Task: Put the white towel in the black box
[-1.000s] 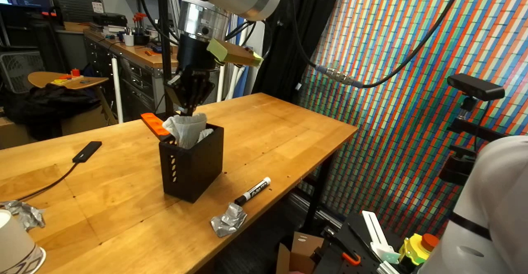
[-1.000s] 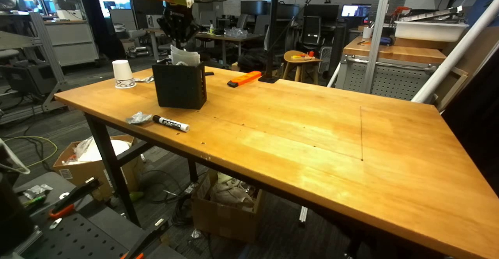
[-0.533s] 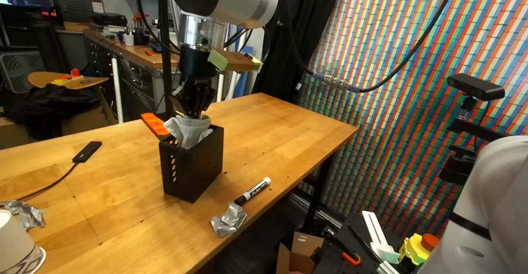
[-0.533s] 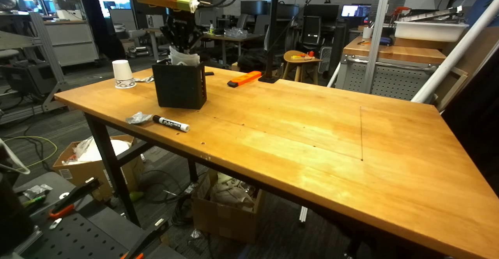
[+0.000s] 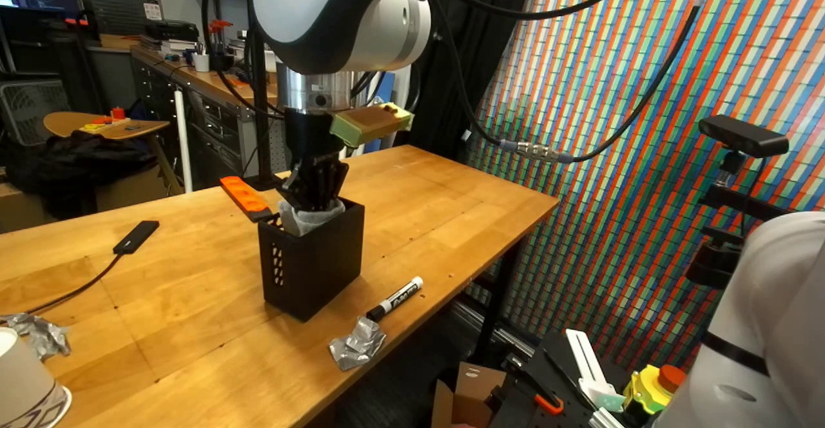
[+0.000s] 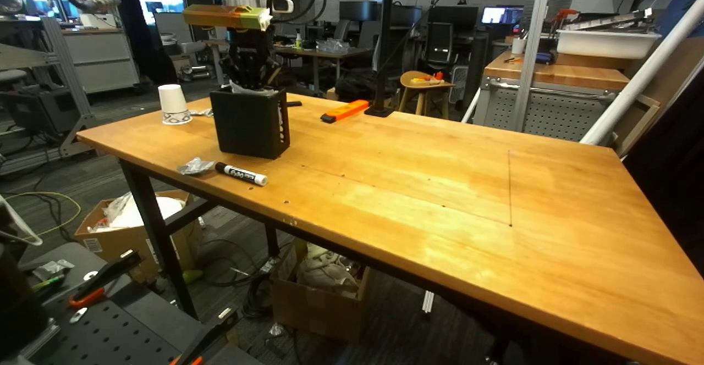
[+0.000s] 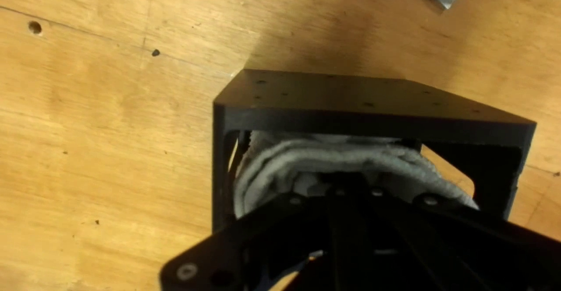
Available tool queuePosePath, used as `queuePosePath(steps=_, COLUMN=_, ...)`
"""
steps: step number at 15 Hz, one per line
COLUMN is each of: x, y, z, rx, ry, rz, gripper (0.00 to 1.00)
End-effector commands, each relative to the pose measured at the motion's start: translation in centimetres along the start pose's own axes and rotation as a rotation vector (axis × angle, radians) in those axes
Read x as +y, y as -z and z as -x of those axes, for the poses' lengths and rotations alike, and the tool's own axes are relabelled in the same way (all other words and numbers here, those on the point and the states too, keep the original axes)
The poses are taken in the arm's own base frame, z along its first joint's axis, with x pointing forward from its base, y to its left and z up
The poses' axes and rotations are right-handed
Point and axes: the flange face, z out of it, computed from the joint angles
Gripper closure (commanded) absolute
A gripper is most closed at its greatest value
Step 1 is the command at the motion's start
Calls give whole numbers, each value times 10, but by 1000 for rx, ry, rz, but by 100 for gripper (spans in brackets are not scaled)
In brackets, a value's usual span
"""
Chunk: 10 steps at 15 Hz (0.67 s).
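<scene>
The white towel (image 7: 333, 156) is seated in the black box (image 5: 316, 263), directly beneath and partly around the clenched gripper (image 5: 316, 204), so any pressing is best directed straight downward.

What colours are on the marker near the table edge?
The marker is white with black print and one black end, seen best in an exterior view.
</scene>
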Motion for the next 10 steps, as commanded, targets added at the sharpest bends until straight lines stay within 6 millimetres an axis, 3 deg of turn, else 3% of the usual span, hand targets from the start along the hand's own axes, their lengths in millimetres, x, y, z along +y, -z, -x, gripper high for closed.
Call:
queuePosePath(steps=1, x=-21, y=-3, z=13, rx=-35, ry=9, rz=30, gripper=99)
queuePosePath(steps=4, x=-33, y=-11, z=14, rx=-50, ry=21, rz=15, gripper=99)
queuePosePath(steps=10, x=-33, y=-31, z=10, rx=-57, ry=-14, rz=-77, gripper=99)
